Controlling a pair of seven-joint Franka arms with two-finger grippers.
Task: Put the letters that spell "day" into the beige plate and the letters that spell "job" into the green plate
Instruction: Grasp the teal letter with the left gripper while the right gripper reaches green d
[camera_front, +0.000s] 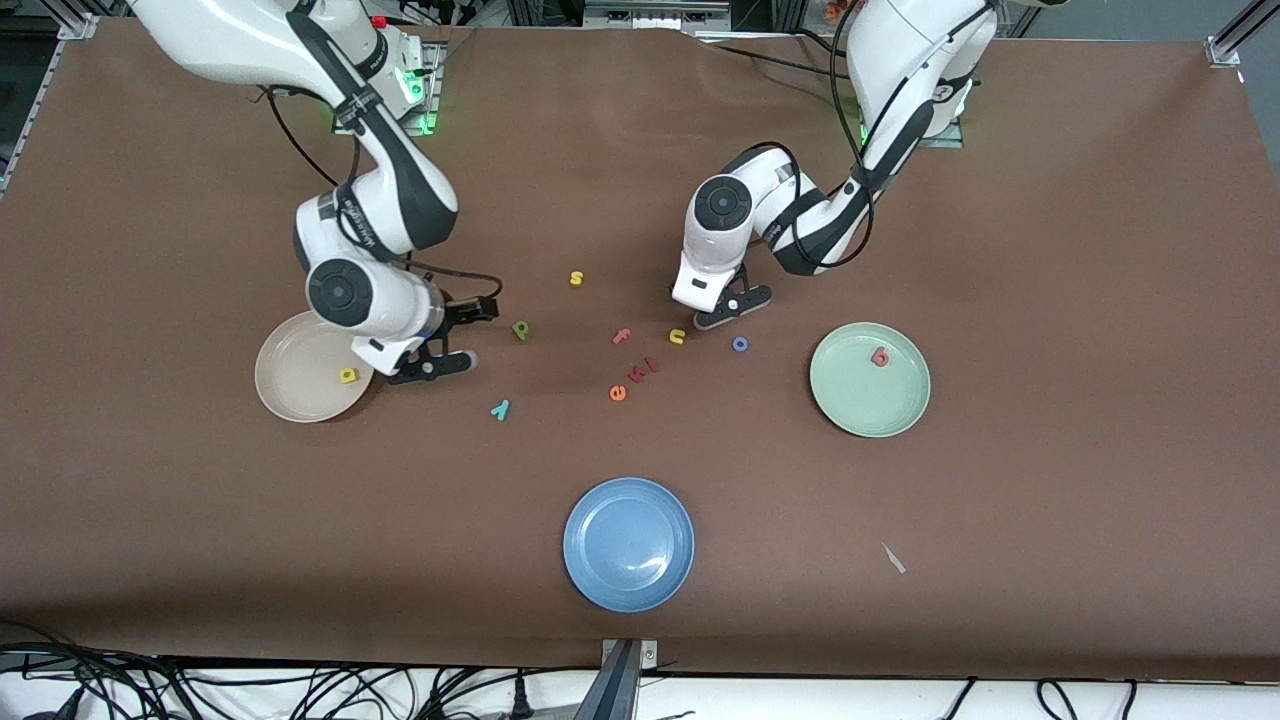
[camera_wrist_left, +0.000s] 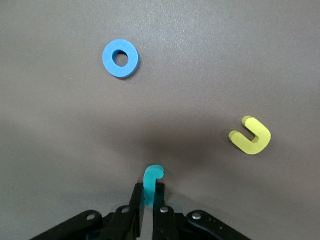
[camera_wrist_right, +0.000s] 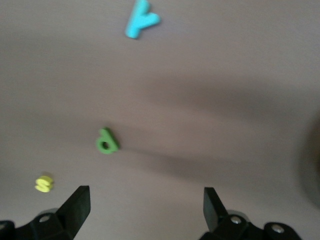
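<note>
Sitting done are the yellow a (camera_front: 348, 375) in the beige plate (camera_front: 290, 390) at the frame's left and the salmon-red b (camera_front: 880, 356) in the green plate (camera_front: 900, 405) at its right, while the left gripper (camera_wrist_left: 151, 200) pinches the teal j (camera_wrist_left: 152, 181) and the right gripper (camera_wrist_right: 145, 202), spread, holds nothing, leaving the d (camera_front: 521, 329), y (camera_front: 500, 409) and o (camera_front: 740, 344).

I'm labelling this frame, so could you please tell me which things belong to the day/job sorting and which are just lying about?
Belonging:
yellow a in the beige plate
green d
teal y
salmon b in the green plate
blue o
teal j, held by the left gripper

Lying about:
blue plate
yellow s
yellow u
orange e
salmon f
</note>
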